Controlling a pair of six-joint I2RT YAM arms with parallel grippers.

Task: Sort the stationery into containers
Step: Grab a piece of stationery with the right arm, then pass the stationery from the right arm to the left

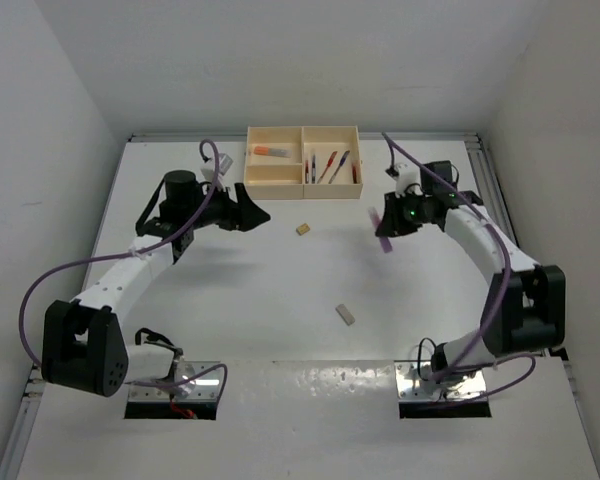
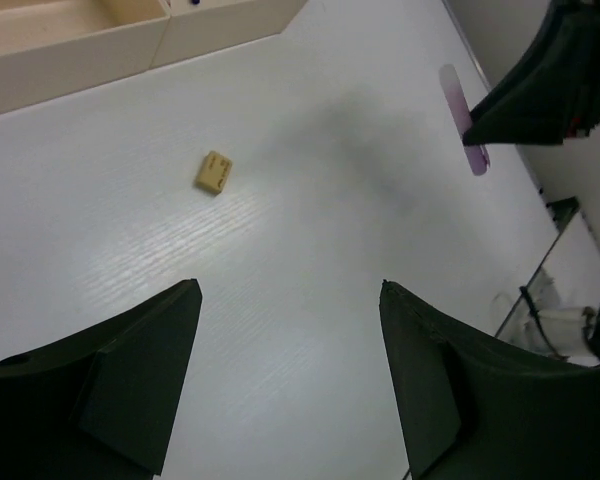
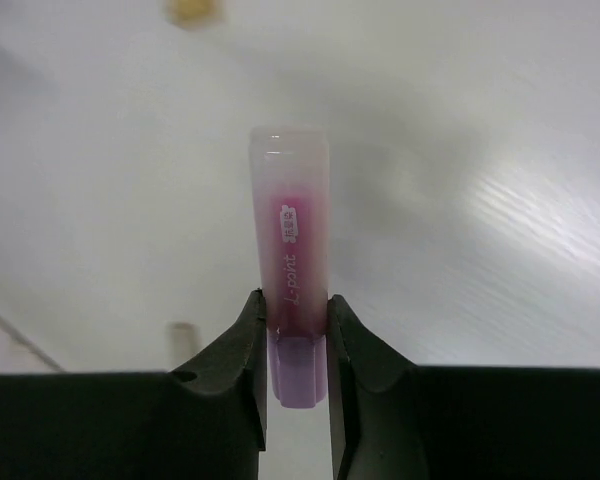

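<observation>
The cream tray [image 1: 280, 190] stands at the back middle. An orange marker [image 1: 273, 151] lies in its back left compartment, and several red and blue pens [image 1: 332, 165] lie in its right part. A tiny tan block [image 1: 303, 229] lies on the table in front of the tray and also shows in the left wrist view [image 2: 213, 171]. A beige-grey eraser [image 1: 346, 315] lies nearer the arms. My right gripper [image 3: 295, 300] is shut on a pink-purple marker [image 3: 293, 250] and holds it above the table, right of the tan block [image 1: 382, 232]. My left gripper [image 2: 290, 290] is open and empty, left of the tan block.
The tray's front corner [image 2: 70, 45] shows at the top left of the left wrist view. The right gripper with the marker [image 2: 464, 118] shows at that view's top right. Purple cables run along both arms. A metal rail borders the table's right edge [image 1: 485, 170].
</observation>
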